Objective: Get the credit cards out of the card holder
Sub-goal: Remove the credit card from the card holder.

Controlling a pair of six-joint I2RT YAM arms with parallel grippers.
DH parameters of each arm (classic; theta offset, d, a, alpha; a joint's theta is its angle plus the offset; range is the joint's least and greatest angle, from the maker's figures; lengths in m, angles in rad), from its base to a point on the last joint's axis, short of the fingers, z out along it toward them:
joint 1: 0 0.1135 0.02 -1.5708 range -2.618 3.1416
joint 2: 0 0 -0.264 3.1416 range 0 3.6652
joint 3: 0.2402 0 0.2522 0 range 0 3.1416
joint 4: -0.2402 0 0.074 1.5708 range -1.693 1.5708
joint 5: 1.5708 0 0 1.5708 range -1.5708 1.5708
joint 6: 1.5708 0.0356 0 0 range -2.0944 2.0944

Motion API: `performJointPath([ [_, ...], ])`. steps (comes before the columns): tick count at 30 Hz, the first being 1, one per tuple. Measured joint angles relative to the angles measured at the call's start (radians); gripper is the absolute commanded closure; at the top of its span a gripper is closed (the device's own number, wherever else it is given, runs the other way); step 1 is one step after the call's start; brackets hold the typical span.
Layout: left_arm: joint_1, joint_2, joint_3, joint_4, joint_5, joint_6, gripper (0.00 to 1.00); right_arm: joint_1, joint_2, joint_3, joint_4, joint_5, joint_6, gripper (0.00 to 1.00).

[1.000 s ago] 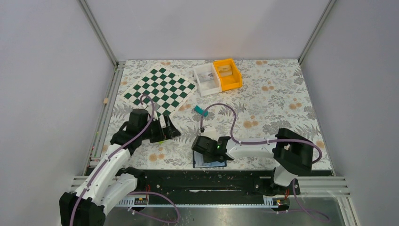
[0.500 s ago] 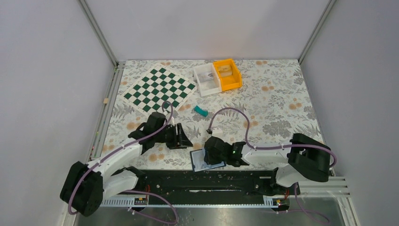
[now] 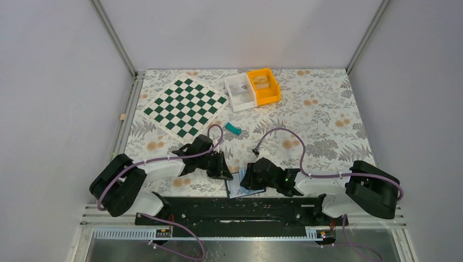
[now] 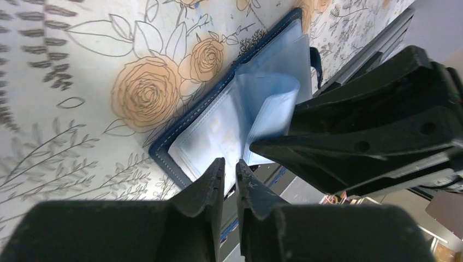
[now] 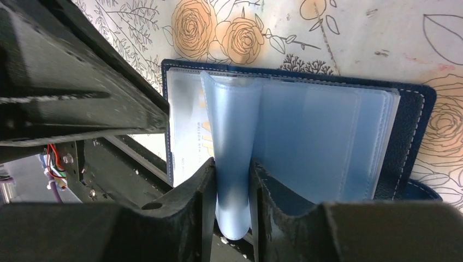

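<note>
The card holder (image 3: 238,189), stitched navy with glossy pale-blue leaves, lies open at lower centre. The right gripper (image 5: 232,196) pinches one curled leaf (image 5: 235,125). The left gripper (image 4: 229,169) is nearly closed, grip unclear.

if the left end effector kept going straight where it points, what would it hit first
Most likely the open card holder: the left end effector points straight at the pale blue pages by its near corner. Its tips look nearly on them, though depth is hard to judge.
</note>
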Motion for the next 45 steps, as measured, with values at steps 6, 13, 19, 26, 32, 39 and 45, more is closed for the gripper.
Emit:
performJointPath([
  [6,-0.06,0.084,0.034,0.063,-0.007,-0.029,0.9,-0.013,-0.02,-0.017,0.015,-0.006,0.002,0.67],
  [13,-0.086,0.12,0.075,0.103,-0.014,-0.037,0.91,-0.023,-0.023,-0.025,0.04,-0.029,0.003,0.62],
  [19,-0.104,0.144,0.082,0.119,-0.013,-0.04,0.91,-0.024,-0.055,-0.028,0.027,-0.028,0.01,0.48],
  [26,-0.121,0.165,0.084,0.214,0.008,-0.076,0.9,-0.024,-0.16,-0.019,-0.08,-0.014,0.007,0.39],
  [32,-0.144,0.214,0.096,0.338,0.048,-0.136,0.9,-0.025,-0.264,-0.007,-0.192,0.045,0.006,0.37],
  [39,-0.184,0.278,0.115,0.459,0.062,-0.203,0.9,-0.025,-0.379,-0.024,-0.275,0.104,-0.006,0.36],
  [45,-0.202,0.321,0.117,0.576,0.062,-0.279,0.91,-0.039,-0.395,-0.057,-0.305,0.118,-0.029,0.36],
])
